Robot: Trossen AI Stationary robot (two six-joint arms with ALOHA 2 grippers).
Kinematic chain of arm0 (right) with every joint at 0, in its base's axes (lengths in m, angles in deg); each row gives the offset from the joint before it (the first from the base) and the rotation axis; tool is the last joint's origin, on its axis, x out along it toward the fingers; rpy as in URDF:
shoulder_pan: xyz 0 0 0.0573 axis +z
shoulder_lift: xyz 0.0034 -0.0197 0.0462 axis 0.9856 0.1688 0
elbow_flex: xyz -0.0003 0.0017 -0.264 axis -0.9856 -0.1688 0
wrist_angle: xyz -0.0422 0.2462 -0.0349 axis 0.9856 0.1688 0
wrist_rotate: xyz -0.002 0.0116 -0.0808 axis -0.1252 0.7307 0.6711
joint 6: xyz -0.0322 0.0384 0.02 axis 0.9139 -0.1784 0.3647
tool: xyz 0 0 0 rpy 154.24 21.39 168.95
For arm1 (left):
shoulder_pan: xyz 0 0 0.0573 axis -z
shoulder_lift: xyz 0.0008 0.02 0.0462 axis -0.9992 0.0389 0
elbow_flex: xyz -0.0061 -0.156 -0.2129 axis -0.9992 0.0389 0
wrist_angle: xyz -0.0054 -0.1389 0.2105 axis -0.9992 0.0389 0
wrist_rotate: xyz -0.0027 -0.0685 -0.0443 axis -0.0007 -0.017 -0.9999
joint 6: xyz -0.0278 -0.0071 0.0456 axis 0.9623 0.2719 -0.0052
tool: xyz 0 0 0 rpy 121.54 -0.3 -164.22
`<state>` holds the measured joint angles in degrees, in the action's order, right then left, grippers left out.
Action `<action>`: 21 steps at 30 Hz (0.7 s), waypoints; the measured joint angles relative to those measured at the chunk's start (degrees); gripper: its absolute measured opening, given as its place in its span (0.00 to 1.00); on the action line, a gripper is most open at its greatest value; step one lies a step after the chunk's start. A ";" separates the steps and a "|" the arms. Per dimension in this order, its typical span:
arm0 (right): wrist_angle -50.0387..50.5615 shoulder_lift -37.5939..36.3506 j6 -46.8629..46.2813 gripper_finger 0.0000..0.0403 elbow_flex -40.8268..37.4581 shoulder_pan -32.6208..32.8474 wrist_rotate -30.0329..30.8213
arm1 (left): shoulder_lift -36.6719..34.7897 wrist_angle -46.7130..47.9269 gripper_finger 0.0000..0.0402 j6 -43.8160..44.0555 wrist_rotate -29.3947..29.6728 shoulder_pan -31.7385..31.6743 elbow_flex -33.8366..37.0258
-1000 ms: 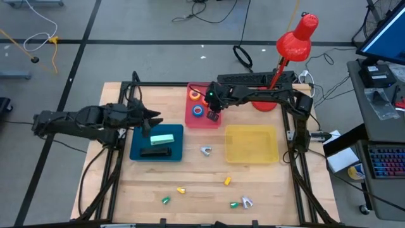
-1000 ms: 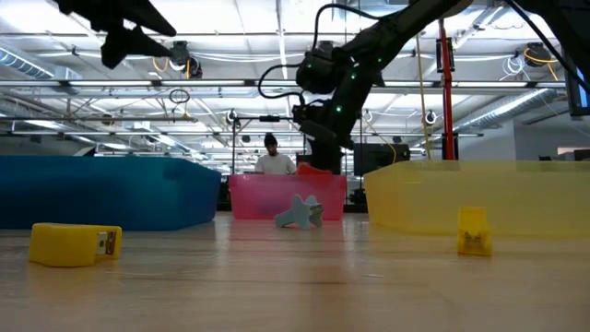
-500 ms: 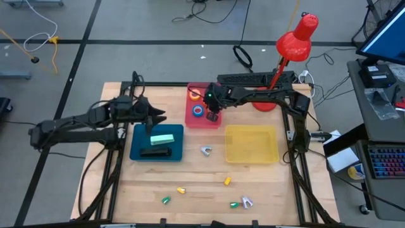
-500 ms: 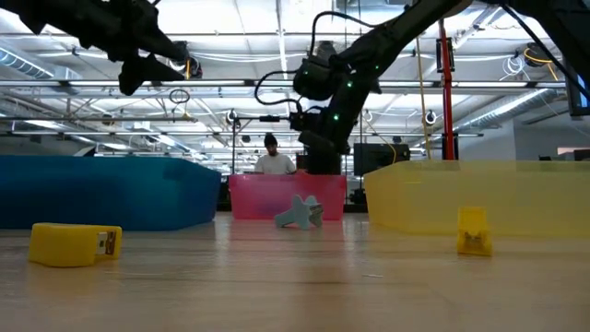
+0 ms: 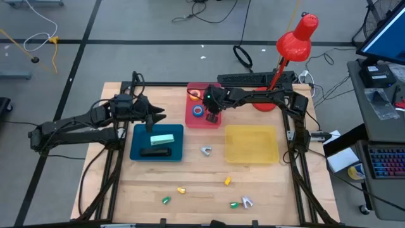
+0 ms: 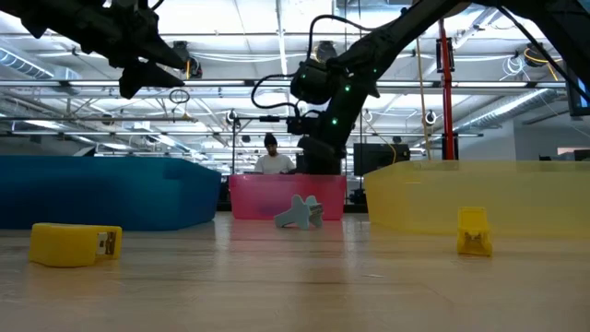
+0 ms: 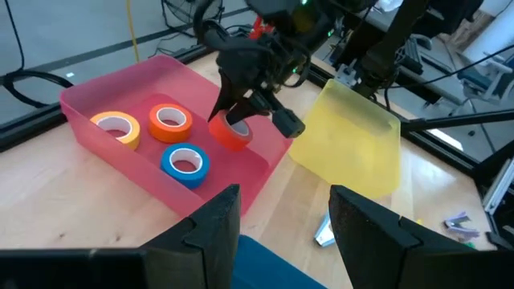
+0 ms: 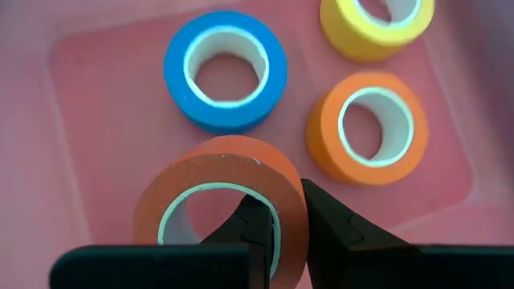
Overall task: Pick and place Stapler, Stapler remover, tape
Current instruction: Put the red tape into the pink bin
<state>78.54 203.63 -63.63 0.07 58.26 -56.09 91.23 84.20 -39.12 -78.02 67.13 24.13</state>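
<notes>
The pink tray (image 5: 204,120) at the far middle holds the tape: a yellow roll (image 7: 116,127), an orange roll (image 7: 170,120) and a blue roll (image 7: 185,162) lie flat on its floor. My right gripper (image 8: 285,221) reaches into the tray and is shut on a red roll (image 7: 231,131). Over the far edge of the blue tray (image 5: 136,151) hovers my left gripper (image 7: 281,233), open with nothing between its fingers. A green stapler (image 5: 162,139) and a black one (image 5: 155,152) lie in that tray. A grey stapler remover (image 5: 206,150) rests on the table. My right gripper pinches the red roll's wall (image 8: 291,210), one finger (image 8: 250,229) inside the open centre and one outside. The fingers slant down from the table's right and far side. The roll hangs tilted just above the pink tray's floor; whether it touches the floor, I cannot tell.
A yellow tray (image 5: 252,143) stands right of centre. Small yellow, green and grey pieces (image 5: 181,189) (image 5: 227,181) (image 5: 240,203) lie scattered near the front edge. A red lamp (image 5: 294,41) rises at the far right corner. A person (image 6: 271,157) shows beyond the table.
My left arm has swung about, and its gripper has sunk a little and moved toward the pink tray, still open. My right gripper has lowered the red roll slightly: its top, which showed above the pink tray's rim, is now behind it.
</notes>
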 joint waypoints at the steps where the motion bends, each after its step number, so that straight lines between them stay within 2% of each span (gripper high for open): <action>1: 0.00 -0.10 0.52 0.08 0.05 -0.04 0.01 | 0.00 0.01 0.47 -0.12 0.00 0.03 0.00; 8: 1.07 -0.07 2.70 0.17 0.04 -0.02 0.20 | 0.00 0.01 0.47 -0.06 -0.01 0.04 0.00; 21: 1.51 -0.07 3.84 0.22 0.04 0.00 -0.02 | 0.00 0.04 0.47 -0.21 -1.57 0.04 0.00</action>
<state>80.04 203.55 -59.79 0.12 58.26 -56.11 91.23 84.23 -39.34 -79.59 67.17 24.13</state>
